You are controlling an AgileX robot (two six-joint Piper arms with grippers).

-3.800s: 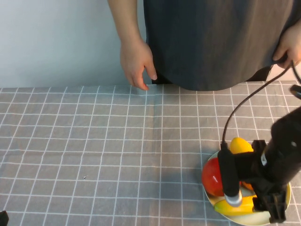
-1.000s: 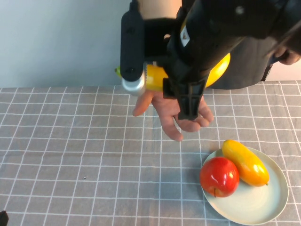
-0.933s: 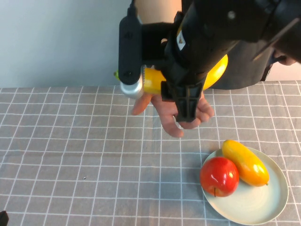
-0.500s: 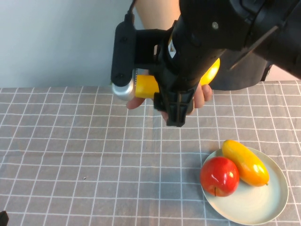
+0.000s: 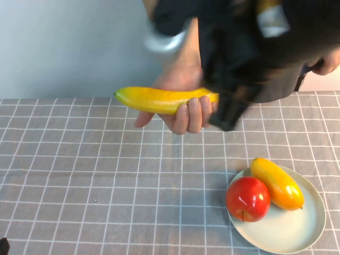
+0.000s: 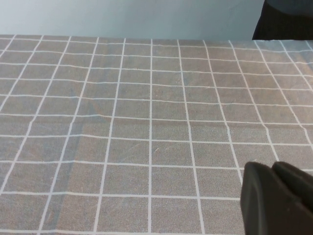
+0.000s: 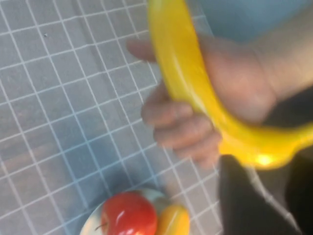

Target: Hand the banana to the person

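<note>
The banana (image 5: pixel 159 100) is glossy yellow with a greenish tip. The person (image 5: pixel 234 32) wears dark grey. Below the black right hand (image 5: pixel 234 98), a red apple (image 5: pixel 247 198) and a yellow-orange fruit (image 5: pixel 277 183) sit on a pale plate (image 5: pixel 297 234). The table (image 5: pixel 79 175) is grey with a white grid. The left hand (image 6: pixel 274 200) is black.

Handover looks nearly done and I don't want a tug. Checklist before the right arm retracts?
1. Person's hand wrapped around the long curved yellow banana: ok.
2. Right gripper free of the banana: cannot tell; it is motion-blurred, at the end opposite the greenish tip.
3. Left gripper shut, parked low over the grey checked tablecloth: ok.
4. Red apple and yellow-orange fruit settled on the pale round plate, apart from the arm: ok.
</note>
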